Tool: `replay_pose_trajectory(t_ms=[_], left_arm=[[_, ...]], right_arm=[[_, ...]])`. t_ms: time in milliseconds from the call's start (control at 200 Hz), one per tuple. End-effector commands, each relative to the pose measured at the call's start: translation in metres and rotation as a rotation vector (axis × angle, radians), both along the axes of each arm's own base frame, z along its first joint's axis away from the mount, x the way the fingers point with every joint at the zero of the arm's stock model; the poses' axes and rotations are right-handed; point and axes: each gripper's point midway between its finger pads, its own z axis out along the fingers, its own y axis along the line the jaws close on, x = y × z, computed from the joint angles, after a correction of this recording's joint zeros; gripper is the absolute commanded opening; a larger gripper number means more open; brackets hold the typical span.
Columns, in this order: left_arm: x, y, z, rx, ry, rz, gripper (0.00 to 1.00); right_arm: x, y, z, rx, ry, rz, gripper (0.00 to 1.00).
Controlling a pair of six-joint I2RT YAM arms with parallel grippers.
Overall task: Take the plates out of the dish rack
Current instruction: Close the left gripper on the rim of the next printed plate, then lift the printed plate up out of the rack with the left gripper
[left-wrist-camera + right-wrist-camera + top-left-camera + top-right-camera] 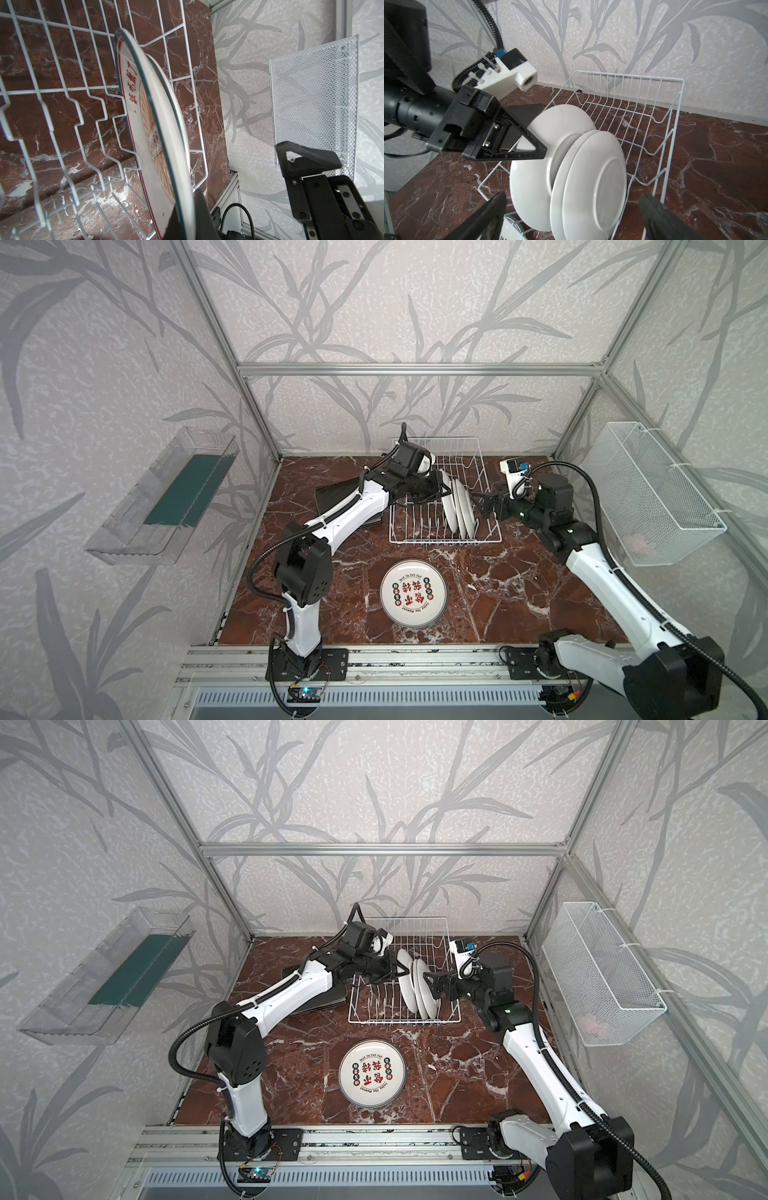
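In the rack [419,522], a plate [143,128] lettered in red Chinese characters is being gripped by the left jaws. The right jaws are being held open near it.

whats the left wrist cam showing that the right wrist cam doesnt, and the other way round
Only the left wrist view: the gripped plate from its painted side, with red characters and an orange sunburst, and the mesh basket on the wall.

Only the right wrist view: the plain white backs of three plates standing on edge, and the left gripper shut on the rim of the one farthest from that camera.

Both: the white wire dish rack and the marble table under it.
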Motion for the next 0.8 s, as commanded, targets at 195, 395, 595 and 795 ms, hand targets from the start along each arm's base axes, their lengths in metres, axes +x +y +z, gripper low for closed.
replay_pose_trajectory(t_ms=[195, 395, 595, 795], left_arm=[[-0.005, 0.020, 0.082, -0.035, -0.182, 0.049, 0.00], [-0.004, 0.028, 0.088, -0.016, -0.218, 0.076, 0.00], [-0.008, 0.034, 0.110, -0.028, -0.294, 0.084, 0.00], [-0.012, 0.052, 0.132, 0.009, -0.399, 0.122, 0.00]], right_arm=[[0.001, -0.005, 0.003, 0.005, 0.016, -0.044, 0.99], [-0.004, -0.005, 0.002, 0.006, 0.012, -0.033, 0.99], [-0.004, -0.008, 0.003, 0.030, 0.038, -0.066, 0.99], [-0.005, -0.008, 0.007, 0.042, 0.039, -0.068, 0.99]])
